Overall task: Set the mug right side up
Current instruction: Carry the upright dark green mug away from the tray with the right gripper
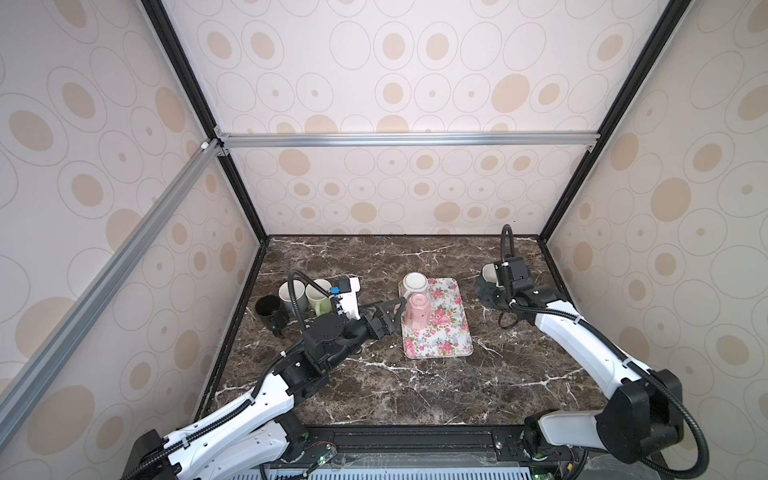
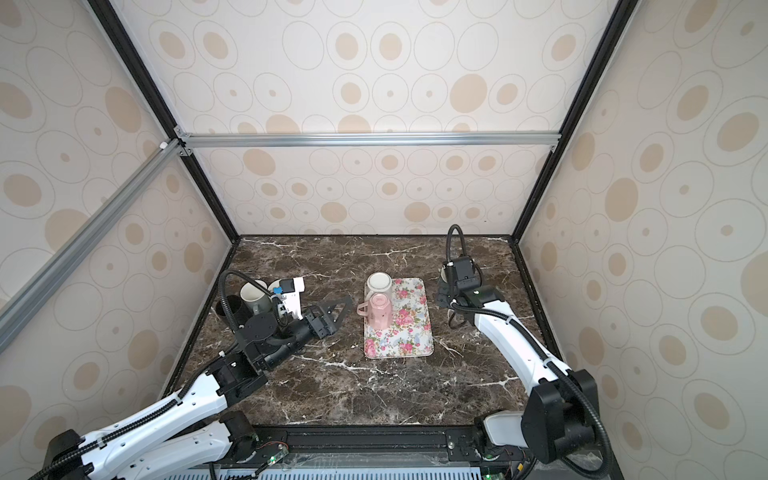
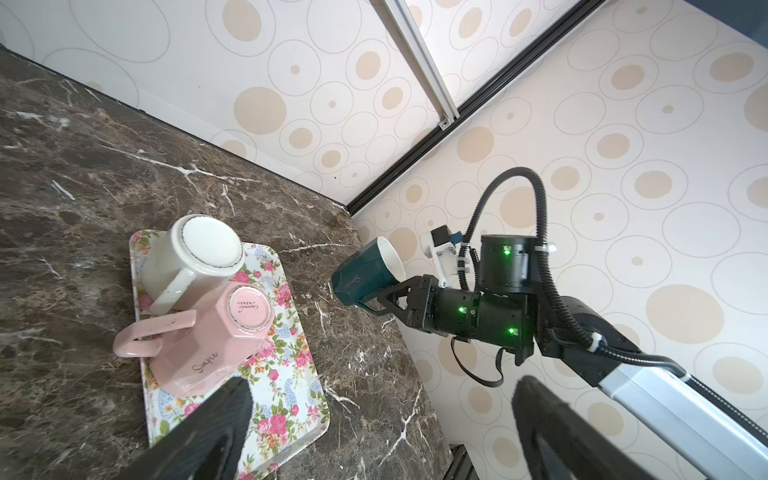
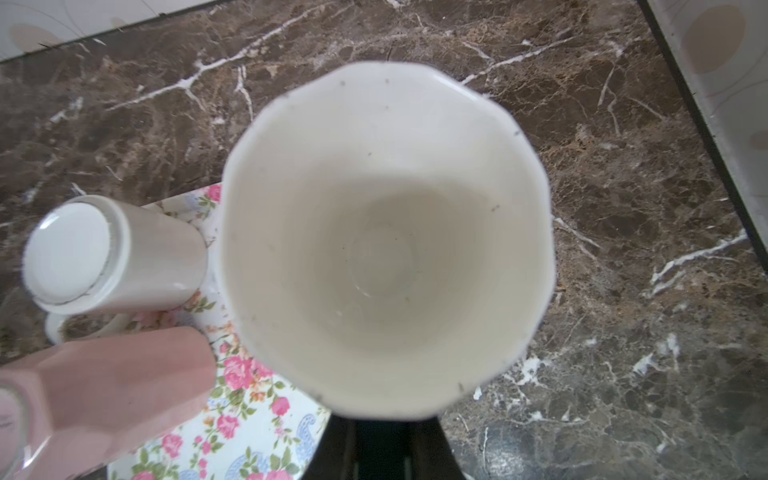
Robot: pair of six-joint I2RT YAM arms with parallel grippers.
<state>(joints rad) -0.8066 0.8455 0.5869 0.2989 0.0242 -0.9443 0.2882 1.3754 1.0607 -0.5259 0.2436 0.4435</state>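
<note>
Over the desk's far right corner, right gripper (image 3: 376, 302): I have my jaws together on the handle of the dark teal mug (image 3: 361, 270), and nothing else is in them.
Dark teal mug: it is tilted in my grip, with the white mouth turned up and toward the right wall and the base toward the desk (image 1: 415, 386). My right wrist camera looks straight into its white inside (image 4: 386, 232). I cannot tell whether its base touches the marble.
Left gripper (image 1: 392, 316): my jaws are spread wide and hold nothing. They hang just beside the left edge of the floral tray (image 1: 440, 336), with the fingertips pointing at the pink mug (image 1: 417, 309) but apart from it.
Floral tray: it lies flat in the middle of the desk, its long side running from the near edge toward the far edge, well apart from the teal mug.
Pink mug: it stands upside down on the far half of the tray, base up, with its handle reaching over the tray's left edge.
White mug (image 1: 414, 284): it is upside down on the tray's far left corner, just behind the pink mug and close against it.
Left edge of the desk: a black mug (image 1: 270, 311), a cream mug (image 1: 286, 293) and a pale green mug (image 1: 318, 297) stand upright in a close group, mouths up, partly hidden behind my left wrist.
</note>
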